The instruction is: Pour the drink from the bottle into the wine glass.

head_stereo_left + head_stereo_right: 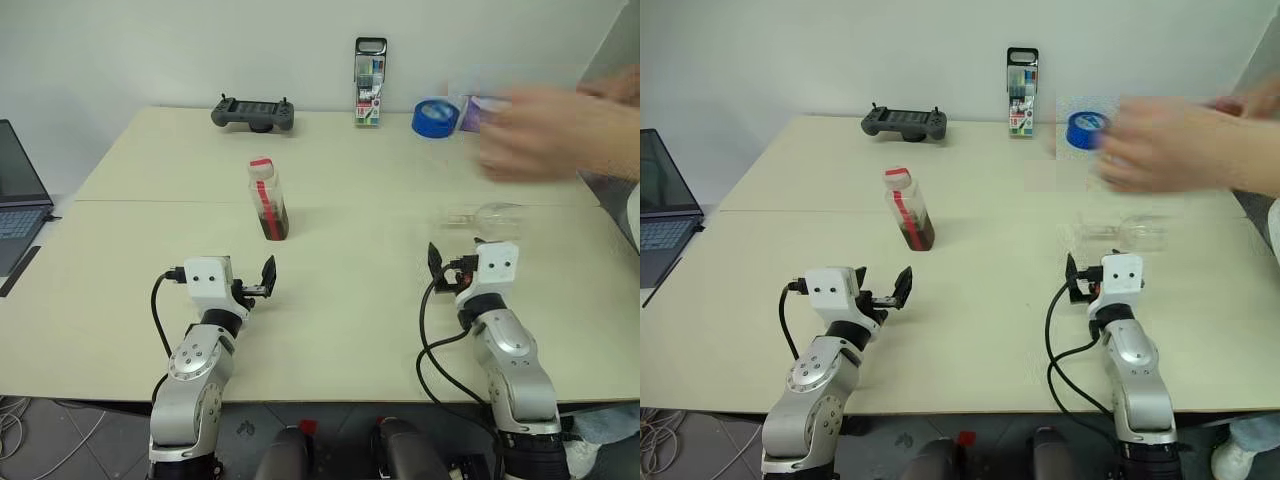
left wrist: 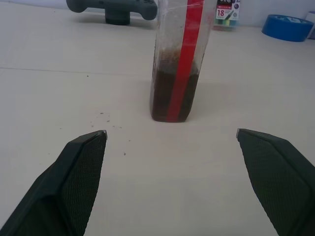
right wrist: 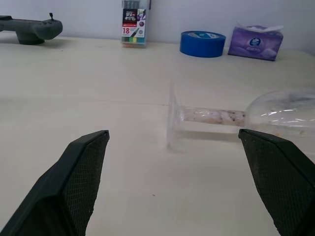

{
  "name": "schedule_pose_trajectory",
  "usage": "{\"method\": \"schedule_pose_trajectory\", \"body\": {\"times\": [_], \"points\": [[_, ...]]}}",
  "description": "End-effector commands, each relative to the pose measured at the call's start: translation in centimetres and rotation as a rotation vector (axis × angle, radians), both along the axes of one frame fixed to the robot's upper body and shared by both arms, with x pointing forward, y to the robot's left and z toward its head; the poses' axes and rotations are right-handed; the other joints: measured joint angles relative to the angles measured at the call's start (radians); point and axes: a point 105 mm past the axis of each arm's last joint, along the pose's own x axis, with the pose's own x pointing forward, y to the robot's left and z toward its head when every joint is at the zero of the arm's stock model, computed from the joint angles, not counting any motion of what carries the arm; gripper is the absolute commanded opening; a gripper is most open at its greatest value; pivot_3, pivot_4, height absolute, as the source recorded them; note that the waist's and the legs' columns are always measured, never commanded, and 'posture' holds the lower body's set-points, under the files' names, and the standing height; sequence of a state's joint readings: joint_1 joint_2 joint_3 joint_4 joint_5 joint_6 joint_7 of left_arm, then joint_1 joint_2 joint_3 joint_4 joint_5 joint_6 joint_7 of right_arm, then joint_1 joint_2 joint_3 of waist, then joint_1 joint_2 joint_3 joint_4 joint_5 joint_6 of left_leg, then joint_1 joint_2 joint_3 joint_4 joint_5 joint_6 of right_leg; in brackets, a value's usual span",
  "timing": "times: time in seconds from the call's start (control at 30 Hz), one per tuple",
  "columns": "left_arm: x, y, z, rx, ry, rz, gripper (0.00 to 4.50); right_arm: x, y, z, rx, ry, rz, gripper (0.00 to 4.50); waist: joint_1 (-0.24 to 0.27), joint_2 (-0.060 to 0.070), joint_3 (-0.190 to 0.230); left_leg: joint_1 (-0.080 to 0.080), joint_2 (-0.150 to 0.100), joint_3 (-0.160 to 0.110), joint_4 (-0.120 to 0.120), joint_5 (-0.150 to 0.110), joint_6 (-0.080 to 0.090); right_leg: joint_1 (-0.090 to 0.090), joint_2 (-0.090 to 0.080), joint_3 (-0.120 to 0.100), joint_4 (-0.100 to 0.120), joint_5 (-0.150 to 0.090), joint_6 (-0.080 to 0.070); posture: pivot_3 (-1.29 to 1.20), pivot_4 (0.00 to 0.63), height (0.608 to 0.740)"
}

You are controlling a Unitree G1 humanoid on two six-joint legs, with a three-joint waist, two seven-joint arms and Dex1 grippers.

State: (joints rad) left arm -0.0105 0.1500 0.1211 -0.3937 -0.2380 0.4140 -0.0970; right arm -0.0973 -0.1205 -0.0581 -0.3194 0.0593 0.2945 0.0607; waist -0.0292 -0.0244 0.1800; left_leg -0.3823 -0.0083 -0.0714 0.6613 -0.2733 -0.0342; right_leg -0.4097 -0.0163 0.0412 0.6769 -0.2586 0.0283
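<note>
The bottle (image 1: 268, 200) stands upright mid-table with a red cap and a red label strip. The dark drink (image 2: 170, 96) fills its lower part. My left gripper (image 2: 171, 132) is open just short of it, fingers level and spread wider than the bottle, touching nothing. The wine glass (image 1: 480, 218) lies on its side ahead of my right gripper (image 1: 437, 262), foot (image 3: 172, 120) pointing left and bowl (image 3: 280, 110) to the right. That gripper is open too, with nothing between its fingers.
A person's blurred hand (image 1: 540, 130) hovers over the far right of the table, above the glass. Along the back edge sit a grey controller (image 1: 253, 112), a marker pack (image 1: 370, 82), blue tape (image 1: 435, 117) and a purple tissue pack (image 3: 255, 42). A laptop (image 1: 20, 195) lies left.
</note>
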Motion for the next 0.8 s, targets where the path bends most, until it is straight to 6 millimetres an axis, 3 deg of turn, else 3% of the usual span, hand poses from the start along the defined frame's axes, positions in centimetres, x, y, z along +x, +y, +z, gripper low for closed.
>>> {"method": "schedule_pose_trajectory", "body": {"times": [0.03,0.33,0.5,0.7,0.8], "points": [[-0.1,-0.1,1.4,0.033,-0.054,0.009,4.49,-0.5,-0.4,1.2,-0.009,-0.048,-0.021,4.50,0.000,0.000,0.000,0.000,0.000,0.000,0.000,0.000,0.000,0.000,0.000,0.000,0.000,0.000,0.000,0.00,0.150,0.740],[0.9,0.3,2.3,0.005,-0.087,0.055,4.49,-0.3,0.4,1.5,-0.019,-0.051,0.029,4.50,0.000,0.000,0.000,0.000,0.000,0.000,0.000,0.000,0.000,0.000,0.000,0.000,0.000,0.000,0.000,0.00,0.150,0.740],[2.9,-0.6,3.5,0.054,-0.093,0.058,4.49,-1.0,7.3,5.0,-0.030,-0.041,0.563,4.50,0.000,0.000,0.000,0.000,0.000,0.000,0.001,0.000,0.000,0.001,0.004,-0.001,0.000,0.000,0.000,0.00,0.150,0.740],[5.5,-1.4,5.7,0.125,-0.127,0.078,4.49,-1.8,10.8,8.9,-0.141,-0.059,0.857,4.50,0.002,0.000,0.000,-0.001,0.000,-0.004,0.000,0.000,0.000,0.002,0.005,-0.003,-0.002,0.000,0.000,0.00,0.150,0.740],[6.7,-1.0,6.4,0.139,-0.126,0.107,4.49,-1.8,12.1,9.8,-0.158,-0.055,0.943,4.50,0.001,0.000,0.000,-0.001,0.000,-0.004,0.000,0.000,0.000,0.002,0.005,-0.004,-0.002,0.000,0.000,0.00,0.150,0.740]]}}
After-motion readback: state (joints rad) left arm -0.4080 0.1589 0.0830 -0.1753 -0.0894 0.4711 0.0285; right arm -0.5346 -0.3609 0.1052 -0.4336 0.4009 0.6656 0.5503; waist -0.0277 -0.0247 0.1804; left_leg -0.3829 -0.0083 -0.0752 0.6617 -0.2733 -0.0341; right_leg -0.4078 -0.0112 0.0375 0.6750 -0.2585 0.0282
